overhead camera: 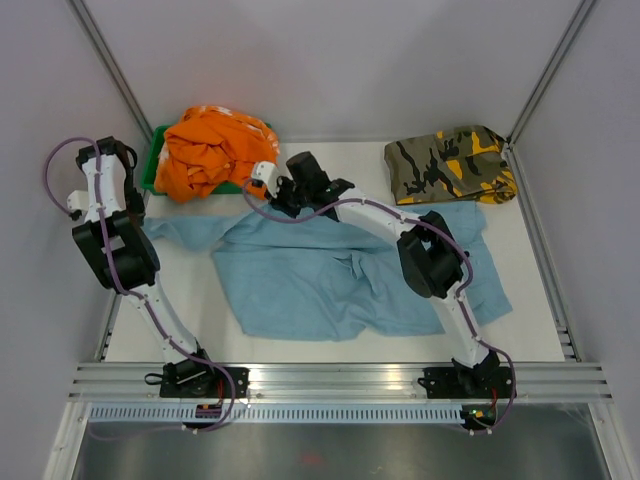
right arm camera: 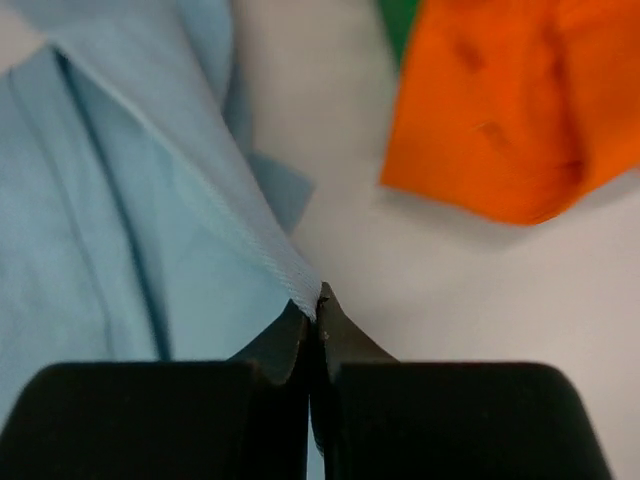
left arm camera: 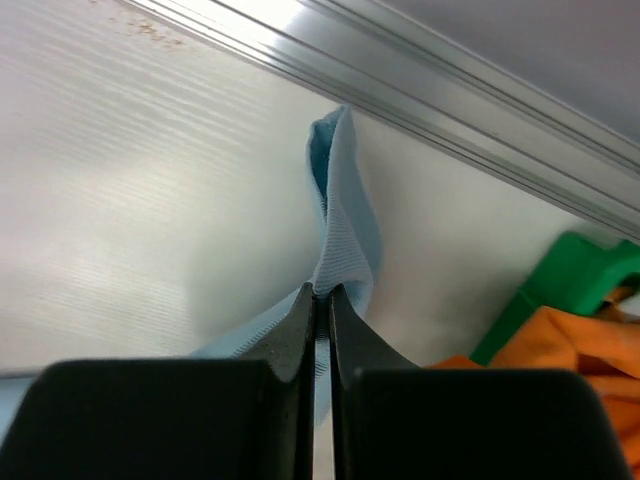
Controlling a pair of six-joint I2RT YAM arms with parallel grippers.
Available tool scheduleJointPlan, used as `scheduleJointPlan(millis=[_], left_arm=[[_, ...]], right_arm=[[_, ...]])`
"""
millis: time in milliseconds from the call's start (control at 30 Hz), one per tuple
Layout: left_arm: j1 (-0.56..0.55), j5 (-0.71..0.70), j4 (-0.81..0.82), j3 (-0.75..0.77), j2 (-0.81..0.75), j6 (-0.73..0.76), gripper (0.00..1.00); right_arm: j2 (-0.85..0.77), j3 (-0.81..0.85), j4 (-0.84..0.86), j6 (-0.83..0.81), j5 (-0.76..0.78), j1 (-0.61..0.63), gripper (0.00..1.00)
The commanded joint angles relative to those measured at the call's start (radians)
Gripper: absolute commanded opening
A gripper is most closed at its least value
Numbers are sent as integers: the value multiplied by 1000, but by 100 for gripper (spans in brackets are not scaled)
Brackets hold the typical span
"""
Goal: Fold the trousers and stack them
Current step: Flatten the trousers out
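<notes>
The light blue trousers (overhead camera: 320, 280) lie spread and rumpled across the middle of the white table (overhead camera: 540, 300), one end trailing left under the left arm and the other reaching to the right, just in front of the folded camouflage garment (overhead camera: 450, 165) in the far right corner; the right arm stretches across them towards their far edge. The left gripper (left arm camera: 320, 292) has its jaws pressed together on a thin fold of the blue cloth, which rises in a narrow ridge beyond the tips towards an aluminium rail (left arm camera: 450, 85). The right gripper (right arm camera: 315, 298) is likewise clamped on cloth (a stitched edge of the trousers, seen in its wrist view), with bare table just beside it; an orange garment (overhead camera: 215, 150) is heaped in a green bin (overhead camera: 155, 165) at the far left, close to both grippers.
</notes>
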Motion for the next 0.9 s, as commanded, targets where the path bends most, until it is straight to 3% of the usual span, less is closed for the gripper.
scheduleJointPlan(millis=[0,67,200,233,300,333,400,433,533,567,700,800,867], left_arm=[[6,-13,-193,-73,-89,-67,2],[7,-65,-193,-111,-100,-122,2],[15,-111,-191,-41,-42,-102,2],[15,-95,-191,8,-8,-75,11],[15,-65,-191,66,30,-21,40],[15,-32,-190,112,59,-9,62],[15,7,-190,134,69,-1,81],[15,45,-181,141,67,2,98],[12,89,-140,142,41,33,100],[7,93,-136,141,21,43,100],[-39,59,-99,119,-58,178,100],[-112,-21,-49,16,-193,278,100],[-169,-96,32,-131,-285,323,100]], right_arm=[[82,253,-55,0,-106,-51,0],[169,383,-109,-31,-51,-43,0],[205,364,-14,13,30,-46,3],[214,368,-8,35,49,-48,10],[238,376,-11,50,76,-51,19],[241,382,-15,78,81,-52,42],[238,382,-38,108,78,-57,63],[235,393,-54,121,77,-57,75],[197,395,-98,197,83,-60,96],[159,387,-103,240,81,-62,98],[9,289,-89,334,96,-69,98],[-155,142,-60,394,116,-86,98],[-287,11,-51,427,165,-100,98]])
